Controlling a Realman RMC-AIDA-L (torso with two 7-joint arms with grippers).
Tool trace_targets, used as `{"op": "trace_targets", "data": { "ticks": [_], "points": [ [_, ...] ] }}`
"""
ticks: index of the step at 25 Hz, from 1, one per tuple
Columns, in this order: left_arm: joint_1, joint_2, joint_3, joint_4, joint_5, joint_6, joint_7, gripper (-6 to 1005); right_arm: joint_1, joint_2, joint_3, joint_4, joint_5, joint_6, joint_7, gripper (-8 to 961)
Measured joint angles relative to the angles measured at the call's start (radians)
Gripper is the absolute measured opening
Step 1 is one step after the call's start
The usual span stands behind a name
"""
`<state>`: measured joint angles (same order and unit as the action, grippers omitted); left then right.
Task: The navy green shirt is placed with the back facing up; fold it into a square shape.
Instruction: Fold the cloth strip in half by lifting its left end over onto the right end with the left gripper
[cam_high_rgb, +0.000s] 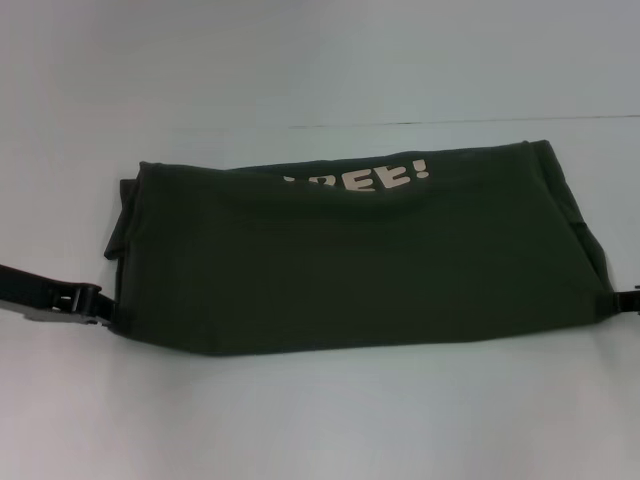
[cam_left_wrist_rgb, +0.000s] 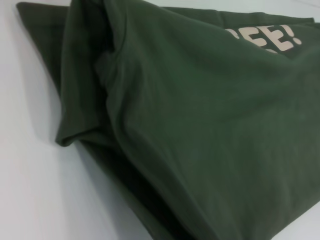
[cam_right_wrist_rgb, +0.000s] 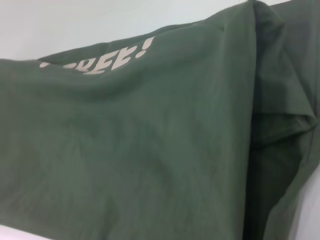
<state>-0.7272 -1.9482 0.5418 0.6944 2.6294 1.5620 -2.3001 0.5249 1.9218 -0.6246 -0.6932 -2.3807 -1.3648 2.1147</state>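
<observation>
A: Judging from the head view, the navy green shirt (cam_high_rgb: 350, 265) is partly folded: it lies as a wide band across the middle of the table (cam_high_rgb: 320, 420), long edge parallel to the near edge.

B: Which folds are counted as done?

A: One lengthwise fold, by the look of it. A plain back panel is laid over the top, and the cream lettering (cam_high_rgb: 385, 178) shows along the far edge where the front has been turned up. The sleeve on the left end (cam_left_wrist_rgb: 85, 100) is tucked in loosely, bunched rather than flat.

B: Grippers?

A: The left gripper (cam_high_rgb: 92, 303) is seen at the near-left corner of the shirt, touching the hem. Its fingers are most likely clamped on cloth. The right gripper (cam_high_rgb: 632, 300) is barely in view at the right edge, at the shirt's near-right corner; it is most likely clamped on cloth too.

B: What is left?

A: The shape is still a long rectangle, not a square. At least one crosswise fold is judged outstanding, bringing one end over the other. The rumpled left end would need smoothing first.
</observation>
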Motion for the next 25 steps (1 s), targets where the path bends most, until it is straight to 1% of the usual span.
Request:
{"op": "trace_targets", "data": {
  "ticks": [4, 7, 10, 20, 22, 25],
  "points": [
    [-0.002, 0.002, -0.002, 0.0, 0.016, 0.012, -0.001, 71, -0.023, 0.008, 0.017, -0.011, 0.0, -0.033, -0.008, 174],
    [-0.004, 0.002, -0.002, 0.001, 0.016, 0.015, 0.003, 75, -0.034, 0.016, 0.022, -0.011, 0.0, -0.041, -0.017, 181],
    [-0.005, 0.002, -0.002, 0.001, 0.016, 0.008, 0.003, 79, -0.038, 0.02, 0.025, -0.011, 0.0, -0.044, -0.019, 188],
    [-0.007, 0.004, -0.012, 0.011, 0.037, 0.0, -0.04, 92, -0.021, 0.016, 0.052, -0.001, 0.0, -0.045, -0.006, 211],
    [-0.007, 0.004, -0.012, 0.012, 0.038, 0.0, -0.04, 175, -0.018, 0.016, 0.055, -0.004, 0.0, -0.046, -0.006, 216],
    [-0.005, 0.005, -0.013, 0.028, 0.039, 0.001, -0.043, 299, -0.012, 0.015, 0.064, -0.006, 0.0, -0.045, -0.006, 338]
  ]
}}
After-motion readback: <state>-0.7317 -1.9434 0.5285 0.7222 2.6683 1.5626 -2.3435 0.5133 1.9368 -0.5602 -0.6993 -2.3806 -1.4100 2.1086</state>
